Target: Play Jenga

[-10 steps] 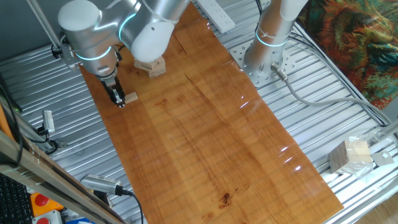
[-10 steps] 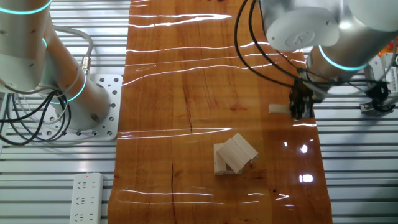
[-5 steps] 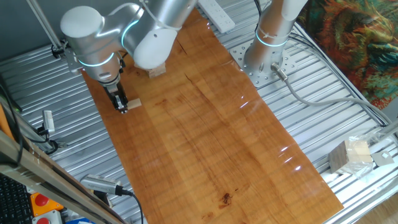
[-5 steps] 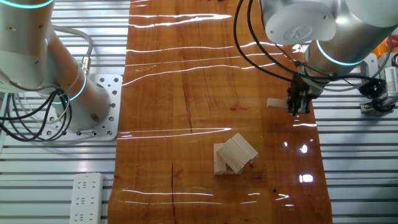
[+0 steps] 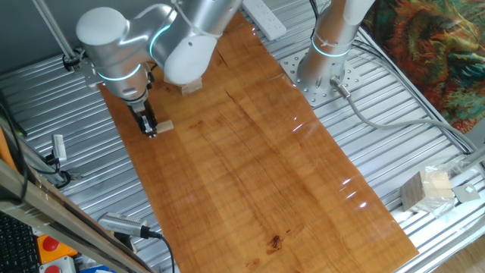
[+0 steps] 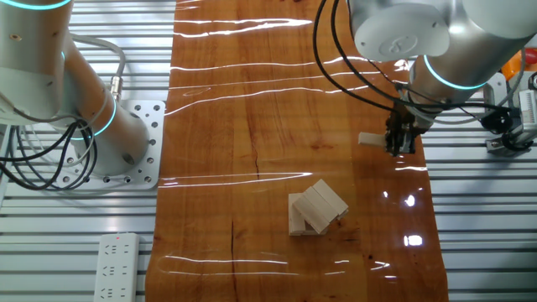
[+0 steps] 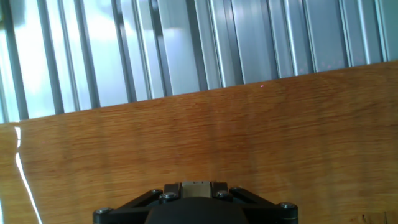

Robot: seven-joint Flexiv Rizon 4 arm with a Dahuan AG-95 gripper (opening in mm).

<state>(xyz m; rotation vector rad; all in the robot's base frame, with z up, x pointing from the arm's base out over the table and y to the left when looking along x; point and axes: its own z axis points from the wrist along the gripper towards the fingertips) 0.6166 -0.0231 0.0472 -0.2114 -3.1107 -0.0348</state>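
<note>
No writing is legible. One Jenga stack (image 6: 316,207) sits low-centre on the tabletop (image 6: 252,101); the tool (image 6: 399,148) grasps one block (image 6: 370,139).

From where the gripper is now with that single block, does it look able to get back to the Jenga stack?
Probably yes. The gripper holds the single block near the board's edge, and bare wooden board lies between it and the Jenga stack; nothing visible stands in the way.
</note>
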